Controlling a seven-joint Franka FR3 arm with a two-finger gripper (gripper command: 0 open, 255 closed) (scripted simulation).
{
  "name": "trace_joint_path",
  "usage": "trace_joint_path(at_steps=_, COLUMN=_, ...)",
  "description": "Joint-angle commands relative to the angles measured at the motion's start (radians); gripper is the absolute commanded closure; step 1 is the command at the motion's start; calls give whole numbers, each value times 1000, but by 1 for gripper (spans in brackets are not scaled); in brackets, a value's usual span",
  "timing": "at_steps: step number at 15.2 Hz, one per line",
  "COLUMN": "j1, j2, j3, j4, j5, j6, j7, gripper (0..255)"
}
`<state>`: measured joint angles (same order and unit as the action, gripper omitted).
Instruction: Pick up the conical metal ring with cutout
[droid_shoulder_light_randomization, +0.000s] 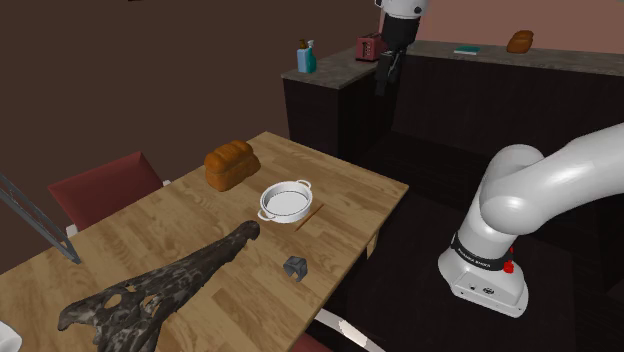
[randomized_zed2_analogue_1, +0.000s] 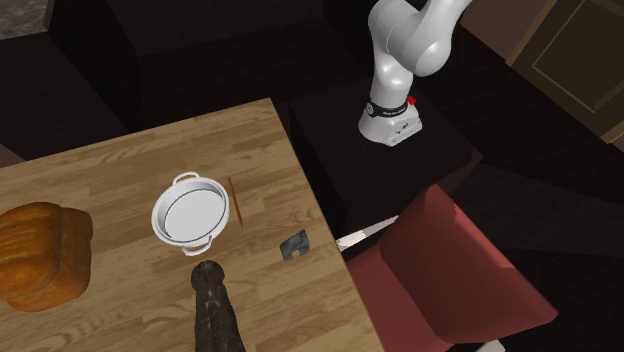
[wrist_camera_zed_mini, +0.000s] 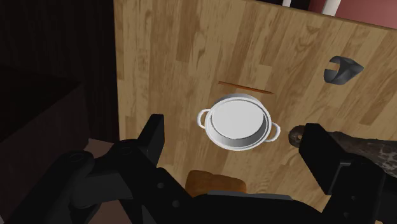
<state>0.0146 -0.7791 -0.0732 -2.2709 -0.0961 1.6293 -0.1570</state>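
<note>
Pincer (droid_shoulder_light_randomization: 386, 85) high over the desk (droid_shoulder_light_randomization: 150, 230), fingers wide apart, centred on the wrong thing.

Grips nothing. Looks straight down on the white pot (wrist_camera_zed_mini: 238, 121) directly beneath, not on the ring (wrist_camera_zed_mini: 342, 69), well off to one side beyond a finger, resting on the desk close to its edge. Likely to land on the pot with a straight drop from here; calls for a sideways shift first. Likely to nudge the small ring over the nearby edge with an off-centre descent, or to slip off it by closing across the cutout. Could also clip the long dark skull-like piece (droid_shoulder_light_randomization: 160, 290) near the ring. Rises from the stand (randomized_zed2_analogue_1: 400, 175), bends sharply at the lower joints, ends with the hand pointing down, far above everything on the desk.
</note>
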Motion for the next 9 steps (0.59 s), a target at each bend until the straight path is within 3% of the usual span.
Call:
trace_joint_path(at_steps=1, j1=0, j2=0, j3=0, j4=0, j5=0, j6=0, j7=0, gripper=0)
trace_joint_path(at_steps=9, j1=33, j2=85, j3=91, j4=-147, j5=63, j6=165, j7=131, gripper=0)
